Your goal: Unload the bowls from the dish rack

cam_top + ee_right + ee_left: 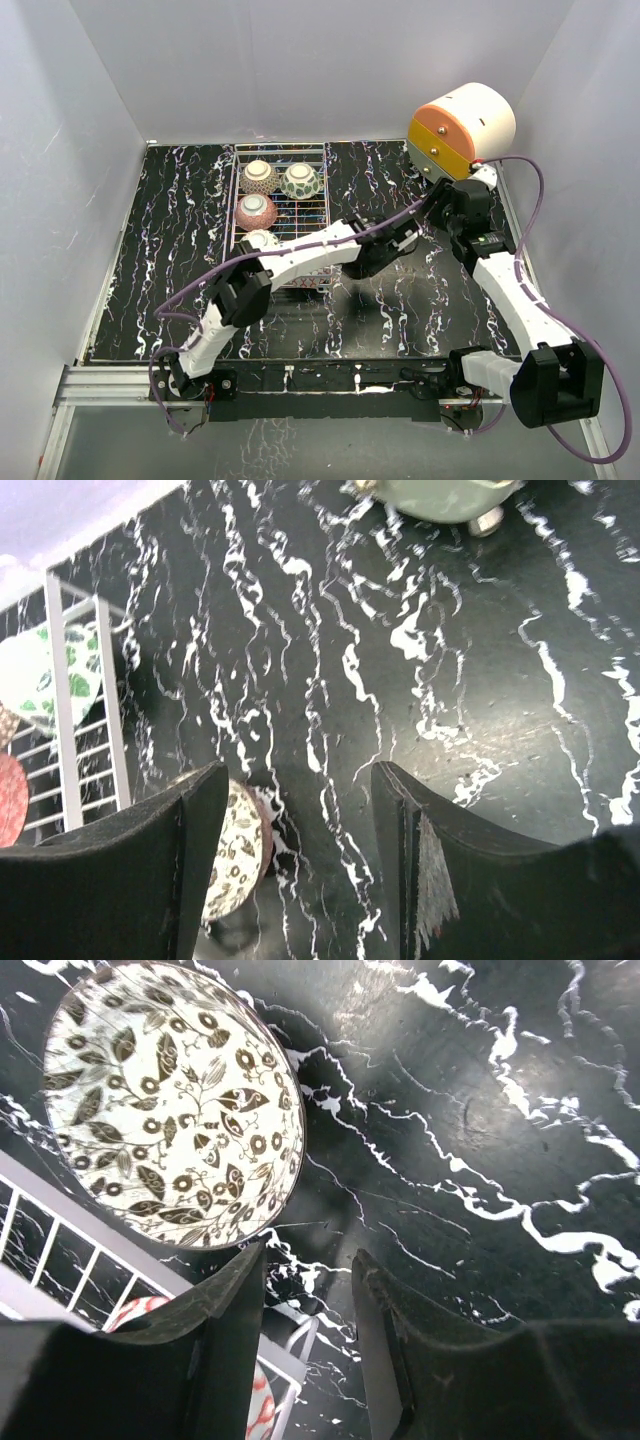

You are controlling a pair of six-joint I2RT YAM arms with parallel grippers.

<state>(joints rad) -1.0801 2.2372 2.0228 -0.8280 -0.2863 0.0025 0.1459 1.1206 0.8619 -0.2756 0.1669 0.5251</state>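
Bowls (258, 177): the top view shows four in the rack (316, 212), at its far end and middle. The near end is hidden under the left arm (300, 258), which reaches across the rack to the counter (150, 250) on its right side.

Left wrist view: left pincer (310, 1290) parted, nothing between the fingers. Leaf bowl (170, 1110) lies ahead and left of it, clear of both fingers. The rack corner is below-left of the pincer, with a red bowl (150, 1310) showing through the wires. Whether the leaf bowl sits flat: cannot tell.

Right wrist view: right pincer (300, 830) parted and empty over bare counter. The leaf bowl is just beside its left finger. The rack is further left, holding a green bowl (60, 675). The drawer unit (440, 495) is well ahead.

Judgement: the step in hand looks like the release of the leaf bowl onto the counter. The next move needs the left pincer to lift clear without nudging that bowl, then return over the rack to a bowl rim.

No brand, label or writing legible.
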